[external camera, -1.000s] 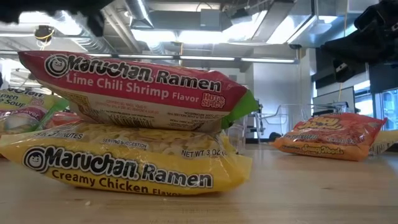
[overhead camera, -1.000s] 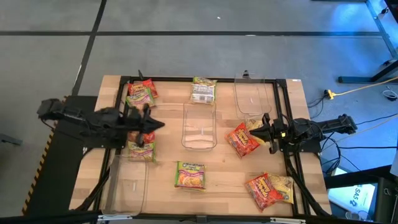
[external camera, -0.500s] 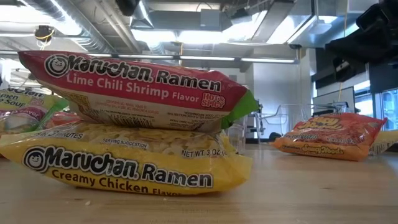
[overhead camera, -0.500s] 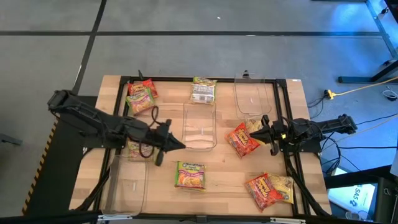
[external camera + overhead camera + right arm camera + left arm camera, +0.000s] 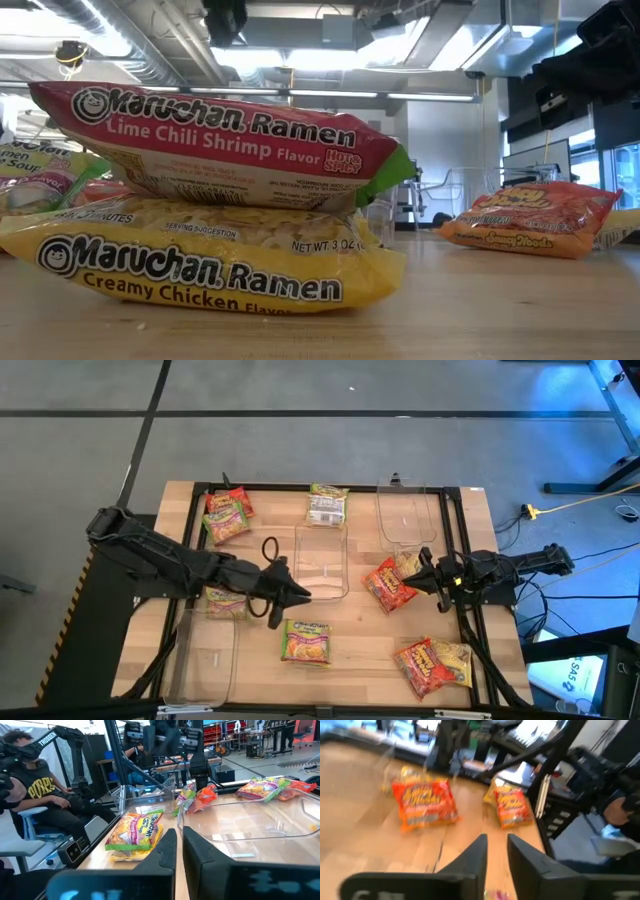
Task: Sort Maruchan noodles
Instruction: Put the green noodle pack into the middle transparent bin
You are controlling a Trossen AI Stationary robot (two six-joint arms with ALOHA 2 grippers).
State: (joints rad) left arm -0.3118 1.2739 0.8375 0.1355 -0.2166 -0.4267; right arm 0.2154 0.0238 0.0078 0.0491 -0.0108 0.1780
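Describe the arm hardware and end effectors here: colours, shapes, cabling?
Both arms are black and slim-jointed. The left end effector has two flat dark fingers and a black cable looping off its wrist. The right end effector is dark too, with a small yellow-lit spot behind it.

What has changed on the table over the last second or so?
The left arm has swung out from the table's left side toward the middle; its left gripper now hangs above the wood by the middle clear bin's front edge, holding nothing. The right gripper stays shut beside the red packet. No packet and no clear bin has moved.
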